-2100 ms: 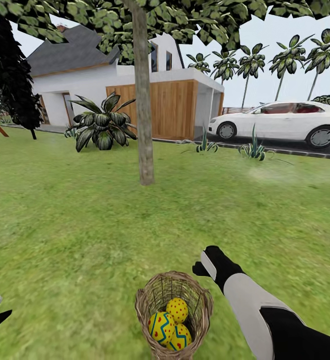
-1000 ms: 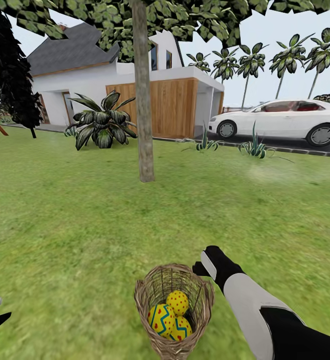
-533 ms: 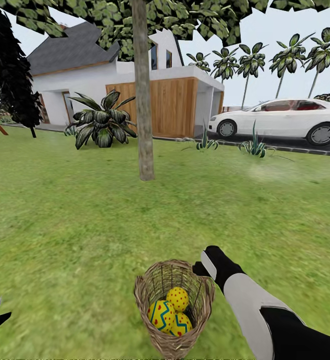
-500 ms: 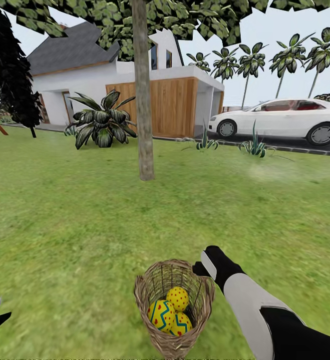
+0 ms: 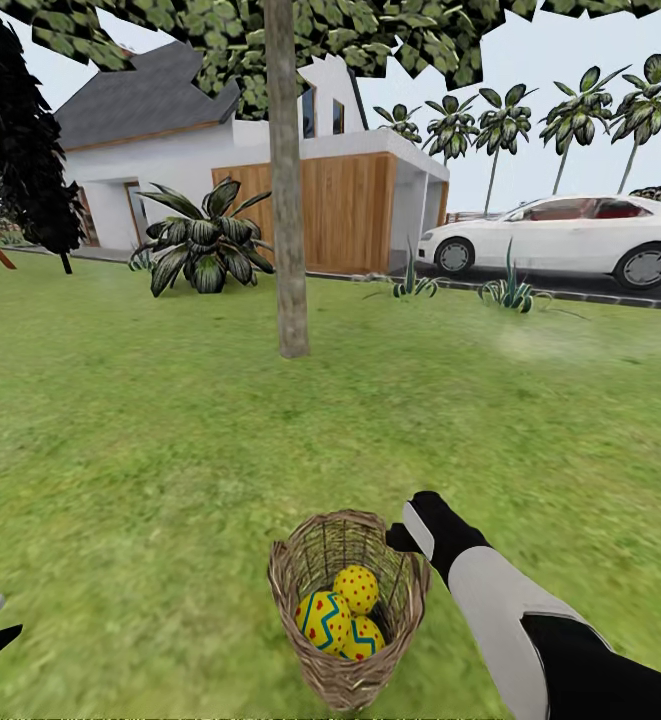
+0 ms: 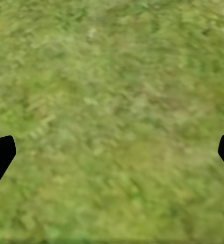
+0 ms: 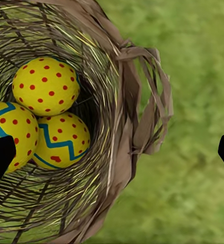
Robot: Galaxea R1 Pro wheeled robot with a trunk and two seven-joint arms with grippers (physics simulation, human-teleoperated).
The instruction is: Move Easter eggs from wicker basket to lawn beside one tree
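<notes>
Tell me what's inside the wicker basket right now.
Three Easter eggs lie inside the wicker basket, touching one another. The basket floor beneath them is covered.

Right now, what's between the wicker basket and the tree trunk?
Bare lawn in the head view: nothing lies on the grass between the wicker basket and the tree.

Rough open-woven wicker basket [image 5: 348, 610] holds smooth matt painted eggs [image 7: 46, 86].

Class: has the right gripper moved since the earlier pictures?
Yes. Against the wicker basket, the right gripper has drawn back towards the robot: formerly past the far rim, now beside it. The camera shifted too.
</notes>
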